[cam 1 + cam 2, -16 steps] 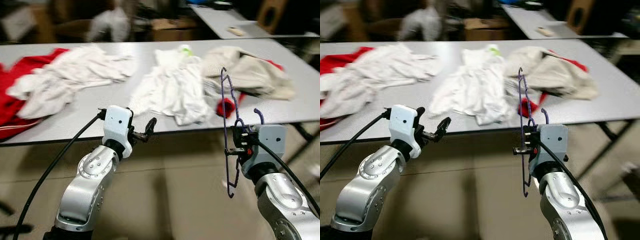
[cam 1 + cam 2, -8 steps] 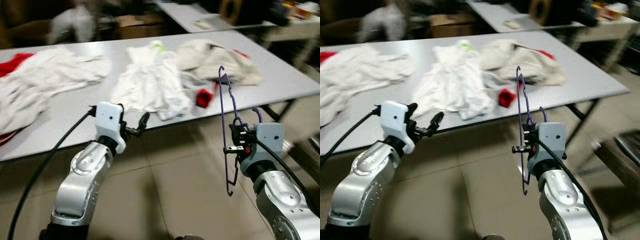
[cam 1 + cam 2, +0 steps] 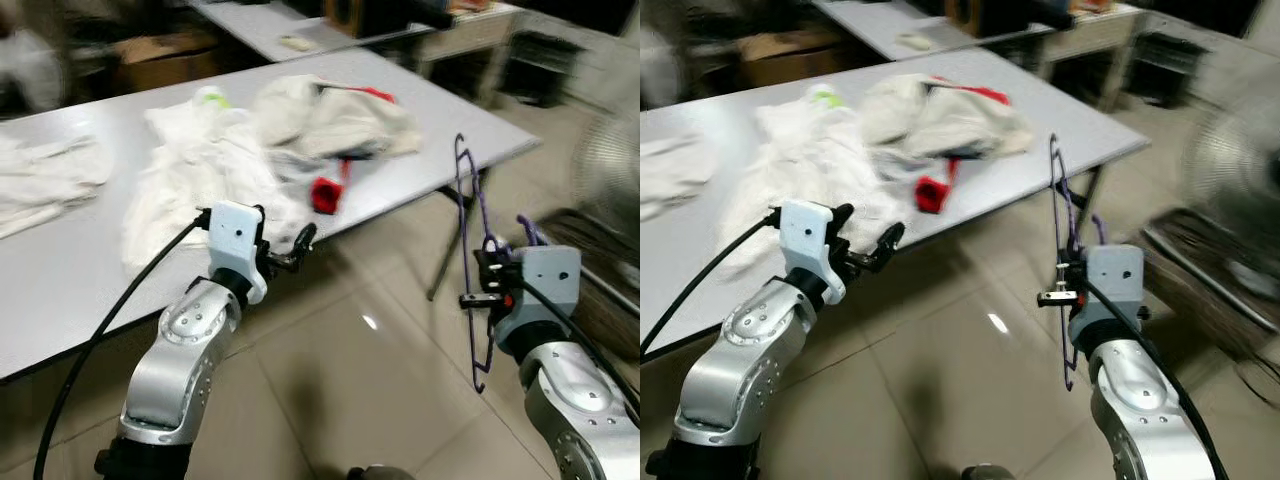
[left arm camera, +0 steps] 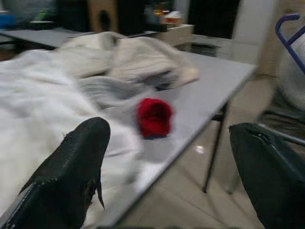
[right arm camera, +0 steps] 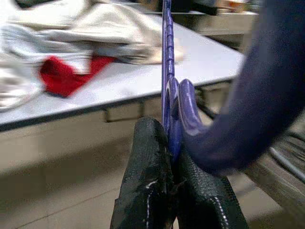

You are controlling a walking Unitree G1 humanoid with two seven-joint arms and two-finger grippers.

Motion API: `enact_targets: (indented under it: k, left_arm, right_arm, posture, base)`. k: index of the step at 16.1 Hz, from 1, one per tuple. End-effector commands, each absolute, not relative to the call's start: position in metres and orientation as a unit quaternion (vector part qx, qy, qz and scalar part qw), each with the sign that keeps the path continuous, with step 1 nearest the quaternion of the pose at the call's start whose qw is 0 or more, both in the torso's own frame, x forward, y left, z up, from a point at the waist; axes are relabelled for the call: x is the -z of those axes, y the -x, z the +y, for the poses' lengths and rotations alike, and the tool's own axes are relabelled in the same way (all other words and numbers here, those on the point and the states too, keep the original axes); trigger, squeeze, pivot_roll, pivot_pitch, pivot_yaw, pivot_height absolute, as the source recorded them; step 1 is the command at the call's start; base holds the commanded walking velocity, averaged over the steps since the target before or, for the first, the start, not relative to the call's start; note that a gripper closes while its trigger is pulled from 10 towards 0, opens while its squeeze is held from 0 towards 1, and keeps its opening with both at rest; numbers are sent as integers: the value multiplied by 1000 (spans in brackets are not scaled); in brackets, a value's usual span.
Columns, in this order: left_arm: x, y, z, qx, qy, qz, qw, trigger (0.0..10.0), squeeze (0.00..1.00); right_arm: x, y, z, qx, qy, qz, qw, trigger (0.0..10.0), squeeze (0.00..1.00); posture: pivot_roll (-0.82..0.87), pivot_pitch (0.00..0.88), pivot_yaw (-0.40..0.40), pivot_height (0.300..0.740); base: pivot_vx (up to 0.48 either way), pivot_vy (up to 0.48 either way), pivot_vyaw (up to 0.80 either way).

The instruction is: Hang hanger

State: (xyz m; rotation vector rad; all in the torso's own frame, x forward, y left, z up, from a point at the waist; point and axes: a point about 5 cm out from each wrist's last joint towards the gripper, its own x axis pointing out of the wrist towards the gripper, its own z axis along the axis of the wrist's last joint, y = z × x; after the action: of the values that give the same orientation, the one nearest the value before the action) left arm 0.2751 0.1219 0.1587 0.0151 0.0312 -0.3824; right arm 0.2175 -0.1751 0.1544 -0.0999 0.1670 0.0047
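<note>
So from my seat, the right hand (image 3: 484, 283) is clamped tight on a purple plastic hanger (image 3: 472, 250), pinching it right at the neck where the hook meets the frame. In the right wrist view the two black fingers (image 5: 145, 181) are squeezed together with the purple bar sandwiched between them. The hanger stands upright, edge-on to the head camera, running both above and below the hand, its hook curling up just behind the fingers. It's out over the tiled floor (image 3: 370, 370), well apart from the desk (image 3: 60, 270).

The left hand (image 3: 292, 251) is holding nothing, fingers spread wide, which is easy to see in the left wrist view, where the fingertips (image 4: 78, 157) sit far apart. It's up at the near edge of the desk, pointing along it.

Ahead of the left hand, on the desk, there's a white garment (image 3: 200, 170) spread out, and just past its fingertips a small red piece of cloth (image 3: 324, 192). Beyond that is a beige pile of clothes (image 3: 330, 115) with a bit of red poking out on top. Off past the right hand there's a fan (image 3: 1230, 170), pretty blurred.
</note>
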Motion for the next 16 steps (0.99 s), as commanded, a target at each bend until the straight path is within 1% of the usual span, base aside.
enact_targets:
  k: [1, 4, 9, 12, 16]
  left_arm:
    - [-158, -277, 128, 179, -11, 14, 984, 10000, 176]
    - [-159, -278, 132, 165, -15, 12, 986, 10000, 176]
    - [-156, -278, 127, 176, -14, 15, 984, 10000, 184]
    - [-158, -281, 129, 171, -9, 8, 985, 10000, 188]
    - [-157, -279, 135, 157, -10, 7, 988, 10000, 184]
  right_arm:
    - [-156, -219, -174, -11, 59, 76, 995, 10000, 0]
    - [-158, -218, -170, -40, 67, 68, 995, 10000, 0]
    - [-159, -215, -173, -40, 72, 67, 994, 10000, 0]
    - [-161, -217, -177, -41, 77, 66, 994, 10000, 0]
    - [-158, -224, -174, -50, 84, 61, 993, 10000, 0]
  posture:
    - [-60, 0, 3, 740]
    - [-61, 0, 4, 740]
    - [-79, 3, 8, 740]
    - [-76, 0, -10, 740]
    - [-43, 0, -15, 740]
  base:
    - [277, 0, 0]
    - [277, 0, 0]
    - [292, 0, 0]
    - [341, 0, -563]
    - [347, 0, 0]
